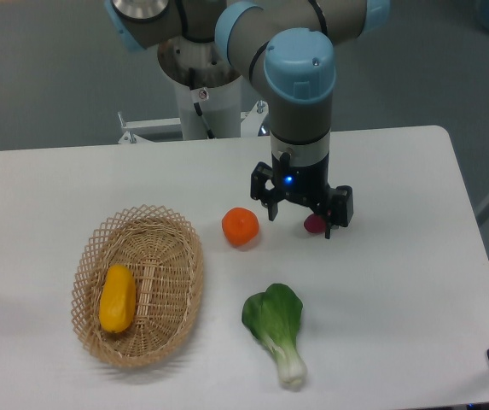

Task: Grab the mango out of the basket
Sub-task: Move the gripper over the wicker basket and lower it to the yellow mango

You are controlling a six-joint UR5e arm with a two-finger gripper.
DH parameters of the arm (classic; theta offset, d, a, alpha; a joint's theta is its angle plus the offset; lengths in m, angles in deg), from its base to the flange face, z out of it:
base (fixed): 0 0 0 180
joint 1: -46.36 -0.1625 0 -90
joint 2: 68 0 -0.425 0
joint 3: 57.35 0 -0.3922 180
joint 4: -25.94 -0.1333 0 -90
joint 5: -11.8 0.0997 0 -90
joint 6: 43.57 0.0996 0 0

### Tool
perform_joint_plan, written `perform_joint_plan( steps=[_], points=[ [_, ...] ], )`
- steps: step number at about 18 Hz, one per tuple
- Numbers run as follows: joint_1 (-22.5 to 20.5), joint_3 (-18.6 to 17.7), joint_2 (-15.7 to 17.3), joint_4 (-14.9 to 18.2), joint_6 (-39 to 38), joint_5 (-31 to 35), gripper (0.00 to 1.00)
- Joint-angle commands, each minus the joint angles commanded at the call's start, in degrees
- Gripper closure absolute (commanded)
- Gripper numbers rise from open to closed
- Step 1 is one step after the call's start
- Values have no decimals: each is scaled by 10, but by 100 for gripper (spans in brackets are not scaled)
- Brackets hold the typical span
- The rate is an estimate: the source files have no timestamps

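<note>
Mango (117, 298): lies lengthwise in the left half of the basket, long axis running with the basket's own length, its near end close to the front wall. Nothing covers it, so it looks reachable from straight above.

Basket (186, 282): oval wicker, at the front left of the table (398, 290); holds the mango alone. The shallow sides and open lattice rim should leave room for fingers to drop on either side of the fruit.

Gripper (302, 222): hangs pointing down over the middle of the table, well apart from the basket. The two fingers stand spread with open space between them and clasp nothing; a blue light shows on the body above.

Red tuber (314, 224): small dark-red piece on the table just behind the gripper's fingers, partly hidden by them; whether a finger touches it I cannot tell.

Orange (241, 226): round fruit on the table between gripper and basket, just off the basket's right rim, so it sits near a straight path across.

Bok choy (276, 329): leafy green with a white stem, in front of the orange, clear of the basket.

Stage, as a judgement: approach not yet made; the arm needs to travel left and toward the front, staying above the orange, then turn the fingers to close across the mango's narrow width.
</note>
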Motion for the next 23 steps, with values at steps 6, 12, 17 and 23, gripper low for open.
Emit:
perform_joint_plan(
  steps=[6, 12, 17, 23],
  points=[
    [4, -18, 14, 4, -4, -1, 0],
    [16, -54, 47, -3, -48, -20, 0],
    [54, -56, 46, -4, -121, -40, 0],
    [122, -79, 0, -71, -201, -40, 0]
  ],
)
